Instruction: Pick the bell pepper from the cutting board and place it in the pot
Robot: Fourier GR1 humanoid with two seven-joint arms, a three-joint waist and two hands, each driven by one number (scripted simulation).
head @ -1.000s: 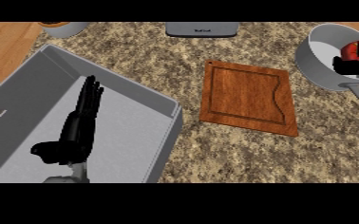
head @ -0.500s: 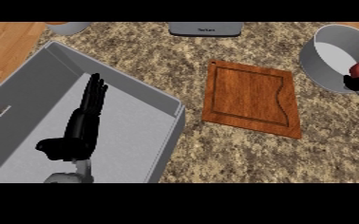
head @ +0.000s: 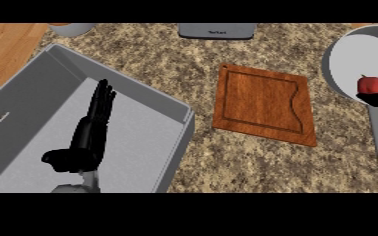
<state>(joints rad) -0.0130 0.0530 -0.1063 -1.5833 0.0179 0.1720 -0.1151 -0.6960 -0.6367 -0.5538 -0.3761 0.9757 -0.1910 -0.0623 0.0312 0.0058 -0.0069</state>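
Note:
The wooden cutting board point(head: 266, 102) lies bare on the speckled counter, right of centre. A red bell pepper point(head: 368, 84) shows at the right edge, inside the grey pot point(head: 341, 60), which is cut off by the picture's edge. A small dark shape just below the pepper may be part of my right hand; I cannot tell. My left hand point(head: 85, 140) rests open over the sink basin at the lower left, fingers straight and pointing away from me.
A grey sink basin point(head: 159, 105) fills the left side. A grey appliance point(head: 216, 30) stands at the back centre. A pale bowl point(head: 71, 28) sits at the back left, next to a strip of wooden surface point(head: 16, 40).
The view has hardly shifted, but the pot at the right edge has moved. The left hand stays where it was in the sink.

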